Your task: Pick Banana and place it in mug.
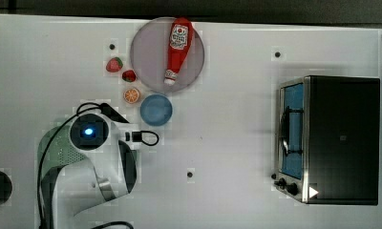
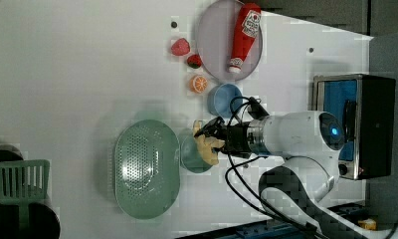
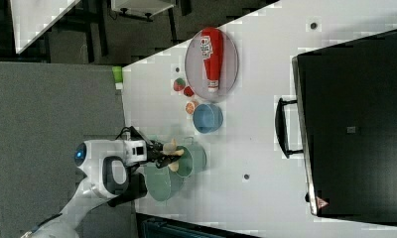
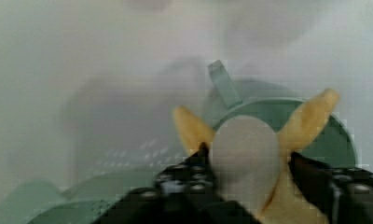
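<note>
Pincer (image 4: 250,186) up close, pinching the peeled banana (image 4: 250,163) between black fingers (image 4: 184,182). Hanging right over the mint mug (image 2: 194,155), beside the green colander (image 2: 146,169) on the left view's left.

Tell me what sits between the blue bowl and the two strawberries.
In the top view, an orange slice lies between the blue bowl and the strawberries, beside the grey plate.
</note>
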`<state>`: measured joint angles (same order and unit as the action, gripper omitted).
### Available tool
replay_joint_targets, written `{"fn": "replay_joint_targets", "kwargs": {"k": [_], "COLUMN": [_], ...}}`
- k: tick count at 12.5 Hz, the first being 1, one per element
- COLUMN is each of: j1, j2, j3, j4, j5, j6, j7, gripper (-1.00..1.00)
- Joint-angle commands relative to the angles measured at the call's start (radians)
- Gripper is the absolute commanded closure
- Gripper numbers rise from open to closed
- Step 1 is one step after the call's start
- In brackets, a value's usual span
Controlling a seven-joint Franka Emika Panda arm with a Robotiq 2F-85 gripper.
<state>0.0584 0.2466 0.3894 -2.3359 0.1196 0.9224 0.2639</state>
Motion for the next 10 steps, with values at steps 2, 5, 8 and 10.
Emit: {"fn": "replay_joint_targets", "kwargs": {"k": [2,5,8,10], "j1": [0.000,-0.010,-0.024,-0.033], "j2": [-0.046,-0.112,-0.250,-0.326], "j3": [0.009,-0.008,-0.059,-0.124], "j4": [0.000,0.035,0.122,0.221], "j5": [-0.021,-0.020,-0.021,-0.021], "j6": [0.011,-0.010,-0.244,-0.416], "j7": [0.065,0.065,0.025,-0.059], "gripper": [-1.00,-1.00,-1.00,-1.00]}}
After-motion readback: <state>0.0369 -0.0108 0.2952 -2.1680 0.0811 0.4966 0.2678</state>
